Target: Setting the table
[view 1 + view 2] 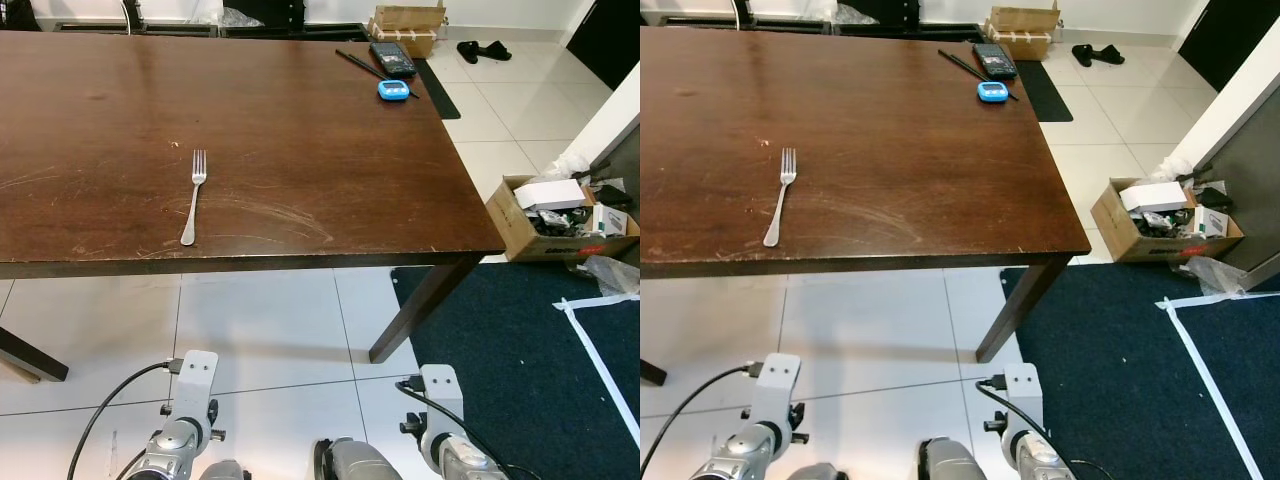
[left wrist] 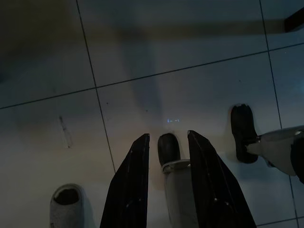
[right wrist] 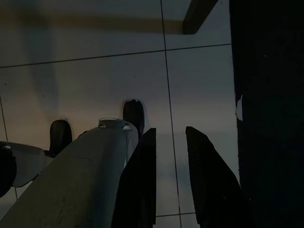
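Fork [image 1: 193,196]: on the tabletop [image 1: 300,140] near its front edge, long axis running front to back, tines away from me. My left gripper [image 2: 166,156] hangs nearer, below the edge; right gripper [image 3: 170,156] likewise. Both sets of fingers apart, empty.

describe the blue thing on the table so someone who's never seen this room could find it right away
Start at the dark wooden table and go to its far right corner, away from the lone fork. A black device and a thin black stick lie there; the blue gadget sits just in front of them, near the table's right edge. It is small, rounded and bright blue, the only coloured item on the table.
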